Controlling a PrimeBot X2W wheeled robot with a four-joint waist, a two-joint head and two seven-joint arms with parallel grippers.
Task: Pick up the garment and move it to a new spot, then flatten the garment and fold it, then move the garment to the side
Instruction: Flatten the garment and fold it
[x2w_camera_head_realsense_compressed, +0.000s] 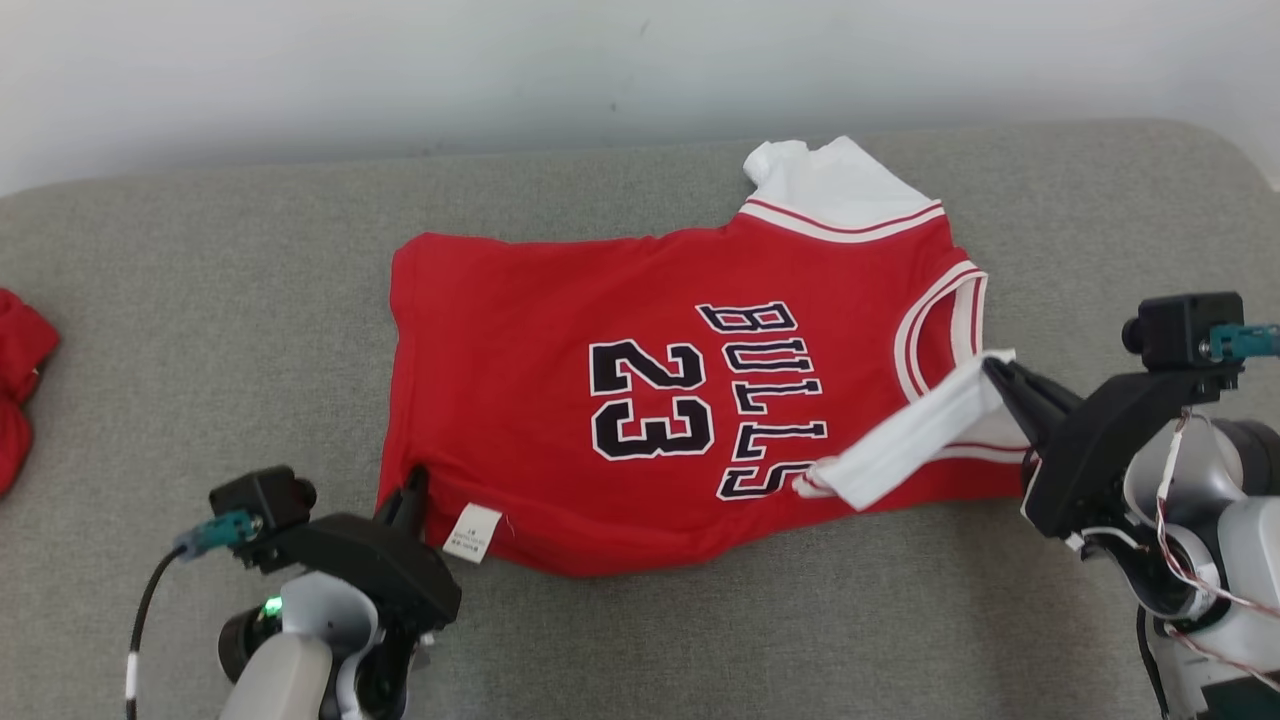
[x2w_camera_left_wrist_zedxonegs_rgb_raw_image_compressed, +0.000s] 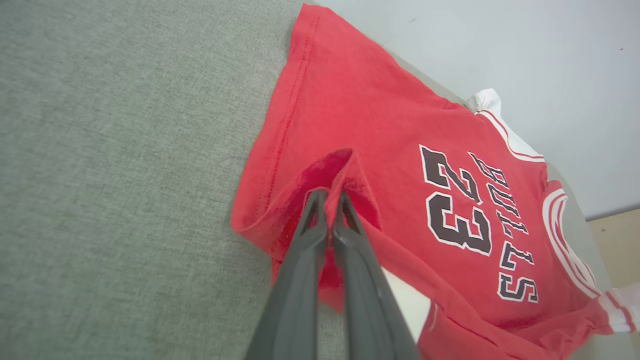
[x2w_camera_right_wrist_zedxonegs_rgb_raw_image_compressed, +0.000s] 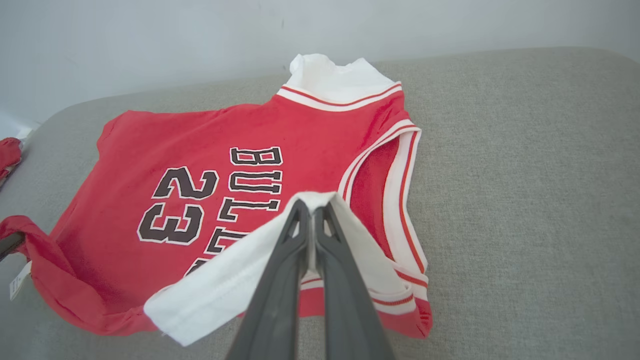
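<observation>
Across the middle of the grey worktop (x2w_camera_head_realsense_compressed: 200, 300), spread: red jersey (x2w_camera_head_realsense_compressed: 560, 400). At seven o'clock, left hand (x2w_camera_head_realsense_compressed: 415, 492) pinched on its hem (x2w_camera_left_wrist_zedxonegs_rgb_raw_image_compressed: 340, 165); at three o'clock, right hand (x2w_camera_head_realsense_compressed: 996, 368) clamped on white sleeve (x2w_camera_head_realsense_compressed: 920, 430). Likely best raised evenly, cloth kept taut.

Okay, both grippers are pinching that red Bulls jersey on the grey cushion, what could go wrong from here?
One: the right gripper pinches only the edge of the white sleeve, so a pull might slip it free. Two: the left gripper holds a small bunched fold at the hem of the jersey, which may leave that corner creased. Three: the far sleeve is crumpled and could get folded in that way.
</observation>
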